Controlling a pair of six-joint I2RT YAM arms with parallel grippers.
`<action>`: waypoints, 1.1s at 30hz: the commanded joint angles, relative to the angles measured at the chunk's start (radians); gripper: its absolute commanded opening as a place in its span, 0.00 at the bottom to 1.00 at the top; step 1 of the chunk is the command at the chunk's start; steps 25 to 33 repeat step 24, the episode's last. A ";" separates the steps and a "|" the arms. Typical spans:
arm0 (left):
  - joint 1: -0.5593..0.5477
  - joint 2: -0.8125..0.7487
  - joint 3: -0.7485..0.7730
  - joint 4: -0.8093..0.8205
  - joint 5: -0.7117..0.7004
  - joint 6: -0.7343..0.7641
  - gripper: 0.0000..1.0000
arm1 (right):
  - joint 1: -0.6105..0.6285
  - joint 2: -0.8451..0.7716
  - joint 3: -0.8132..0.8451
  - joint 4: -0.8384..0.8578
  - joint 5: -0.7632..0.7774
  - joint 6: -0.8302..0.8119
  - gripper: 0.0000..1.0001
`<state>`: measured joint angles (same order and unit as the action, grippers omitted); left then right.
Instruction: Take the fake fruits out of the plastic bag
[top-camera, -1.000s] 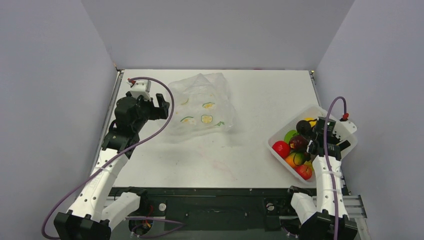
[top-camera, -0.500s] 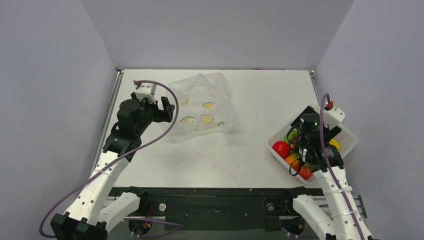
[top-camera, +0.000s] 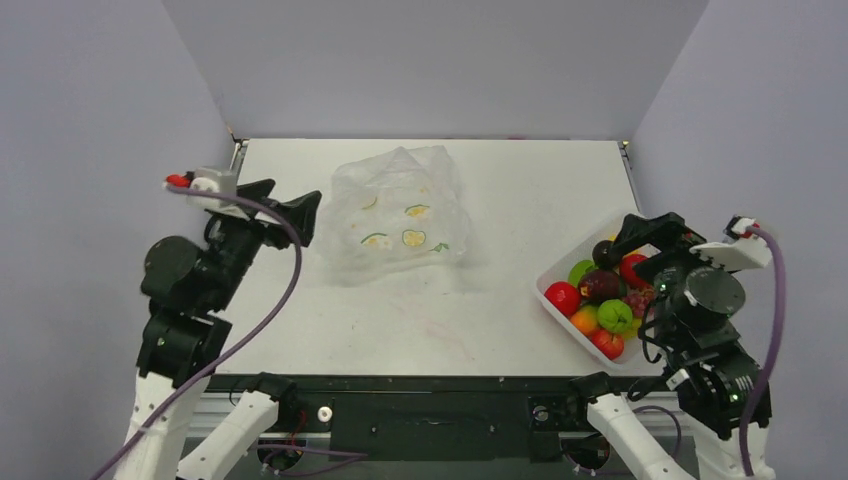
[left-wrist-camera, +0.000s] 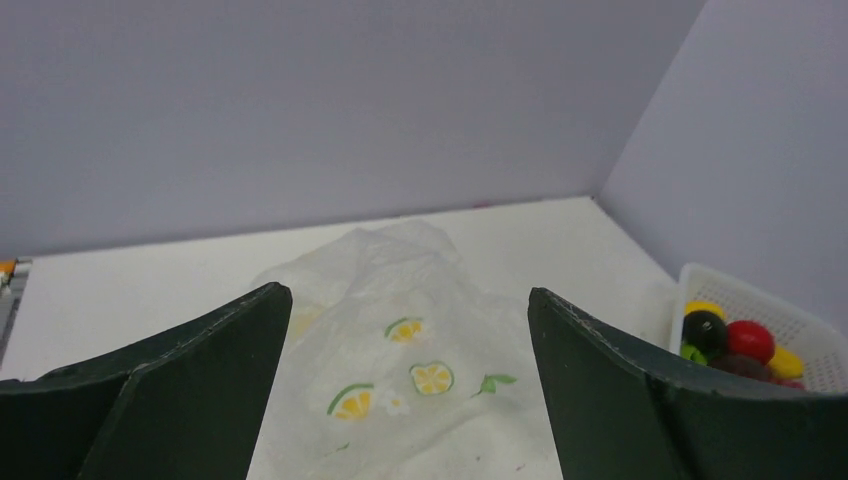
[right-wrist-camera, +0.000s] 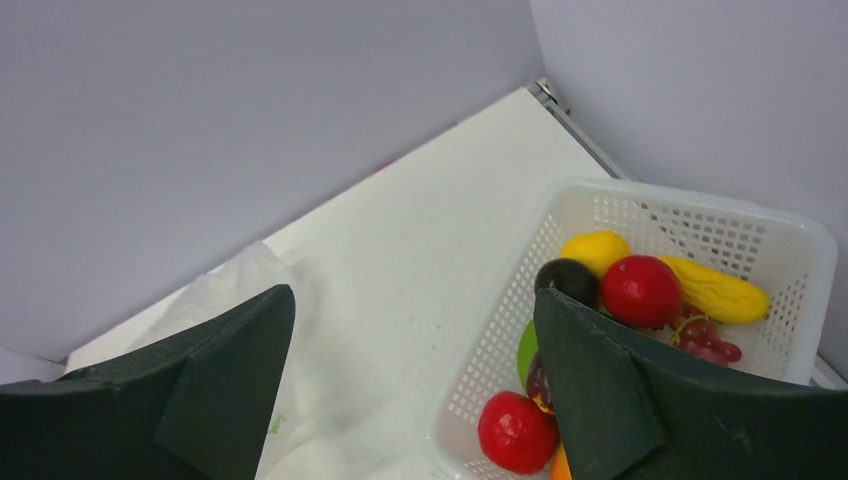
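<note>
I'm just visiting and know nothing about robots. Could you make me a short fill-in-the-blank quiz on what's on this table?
The left gripper and the right gripper both stand ____, holding nothing.
The fake fruits sit in a perforated basket coloured ____.
The plastic bag lies nearer the ____ gripper.
Missing words: open; white; left.
</note>
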<state>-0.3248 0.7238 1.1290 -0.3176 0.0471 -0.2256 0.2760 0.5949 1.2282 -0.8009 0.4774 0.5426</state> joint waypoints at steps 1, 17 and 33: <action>-0.002 -0.102 0.109 -0.020 0.014 -0.028 0.88 | 0.004 -0.057 0.087 0.040 -0.078 -0.075 0.85; -0.002 -0.239 0.186 -0.015 -0.065 -0.034 0.97 | 0.003 -0.248 0.134 0.138 -0.025 -0.124 0.88; -0.003 -0.245 0.160 -0.011 -0.080 -0.041 0.97 | 0.003 -0.303 0.050 0.167 0.037 -0.168 0.88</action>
